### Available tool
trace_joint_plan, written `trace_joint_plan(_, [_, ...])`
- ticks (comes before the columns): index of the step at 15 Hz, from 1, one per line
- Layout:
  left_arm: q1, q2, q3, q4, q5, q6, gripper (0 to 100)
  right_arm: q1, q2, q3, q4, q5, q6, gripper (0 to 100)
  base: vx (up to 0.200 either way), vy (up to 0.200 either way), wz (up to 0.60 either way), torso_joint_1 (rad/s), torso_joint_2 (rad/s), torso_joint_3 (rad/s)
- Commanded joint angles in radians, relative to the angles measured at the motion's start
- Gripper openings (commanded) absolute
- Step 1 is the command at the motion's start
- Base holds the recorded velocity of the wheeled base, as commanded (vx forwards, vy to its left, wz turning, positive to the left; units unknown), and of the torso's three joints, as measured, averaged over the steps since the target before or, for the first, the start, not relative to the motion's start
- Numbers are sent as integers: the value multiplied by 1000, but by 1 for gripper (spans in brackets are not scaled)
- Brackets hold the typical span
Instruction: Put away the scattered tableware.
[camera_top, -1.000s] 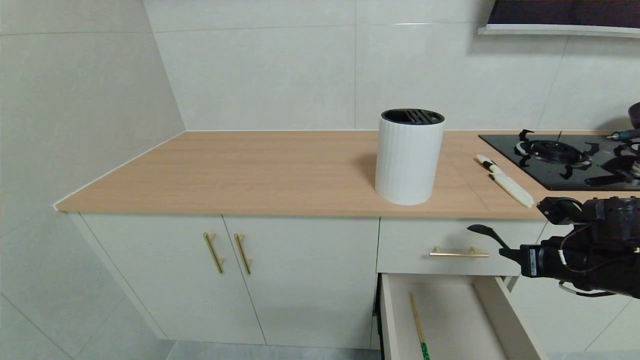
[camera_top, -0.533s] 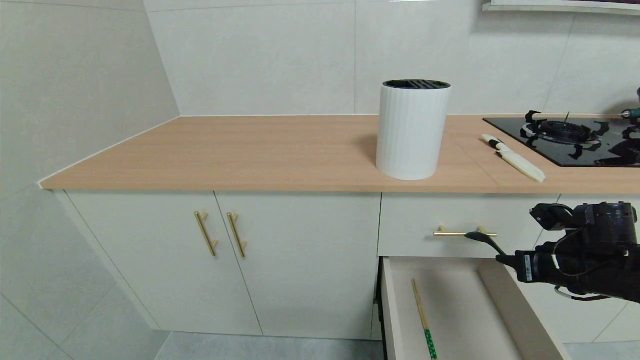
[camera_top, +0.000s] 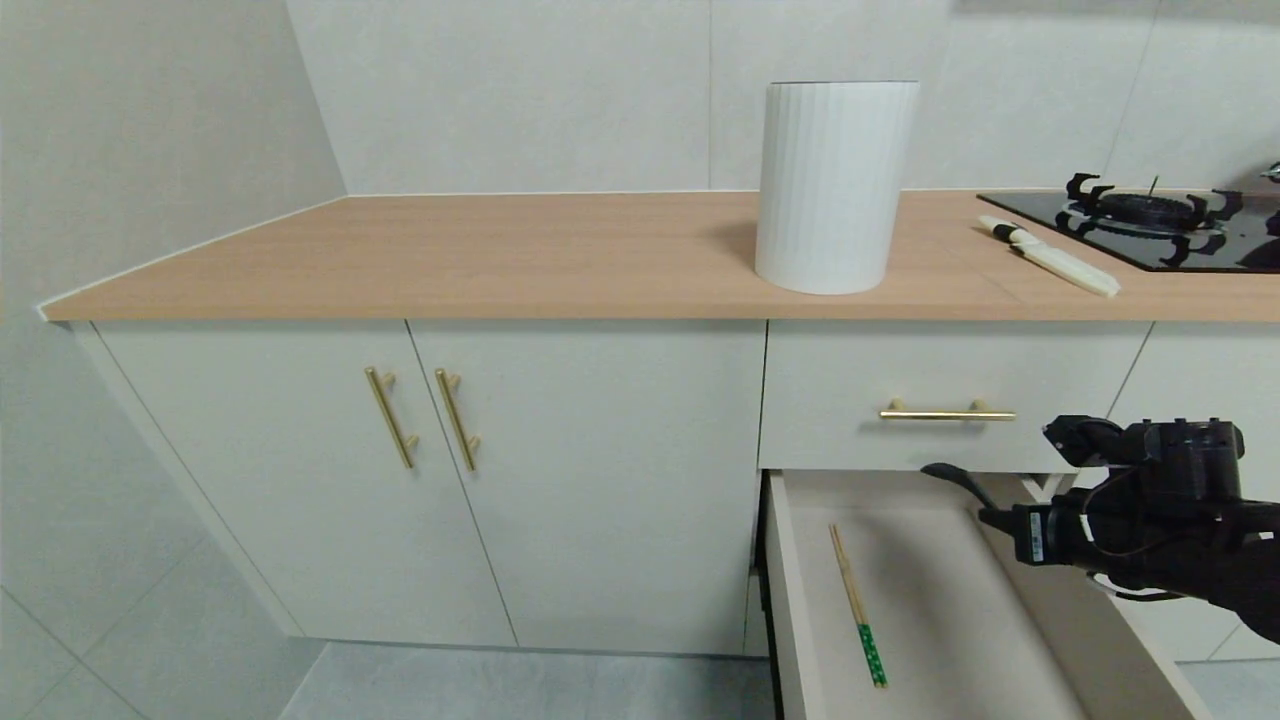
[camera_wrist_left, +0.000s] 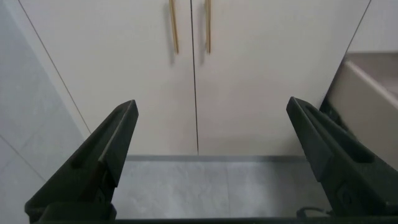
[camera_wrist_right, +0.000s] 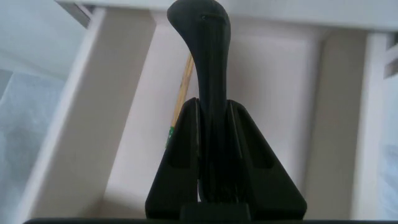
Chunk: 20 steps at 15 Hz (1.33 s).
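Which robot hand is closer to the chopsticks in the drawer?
Right. The right gripper, shut on a black spoon, hangs over the open drawer that holds the chopsticks. The left gripper is open, off by the cabinet doors.

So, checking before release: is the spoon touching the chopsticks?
Apart. Head view shows the spoon, held by the right gripper, with bare drawer floor between it and the chopsticks.

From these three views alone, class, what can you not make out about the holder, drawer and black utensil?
White holder: its top opening, out of sight from the head view's low angle.
Open drawer: near end cut off by the head view's bottom edge.
Black utensil: handle end hidden inside the right gripper, right wrist view.
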Motion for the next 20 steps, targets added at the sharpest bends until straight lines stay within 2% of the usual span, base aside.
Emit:
trace_joint_plan(1, [0, 0, 0, 1, 0, 0, 100, -1, 33, 5, -15, 0, 1, 0, 0, 0, 0, -100, 442, 339])
trace_joint_plan(7, [0, 0, 0, 1, 2, 0, 100, -1, 61, 13, -43, 1, 1, 0, 0, 0, 0, -28, 137, 103])
trace_joint_plan(10, [0, 0, 0, 1, 0, 0, 100, 3, 125, 14, -136, -11, -1, 0, 0, 0, 0, 0, 0, 0])
trace_joint_plan(12, [0, 0, 0, 1, 2, 0, 100, 28, 227, -3, -224, -111, 30, 0, 0, 0, 0, 0, 0, 0])
trace_joint_plan(15, [0, 0, 0, 1, 0, 0, 100, 46, 360, -35, -270, -201, 51, 0, 0, 0, 0, 0, 0, 0])
trace_joint_plan(20, [0, 0, 0, 1, 0, 0, 100, 78, 478, -50, -340, -290, 48, 0, 0, 0, 0, 0, 0, 0])
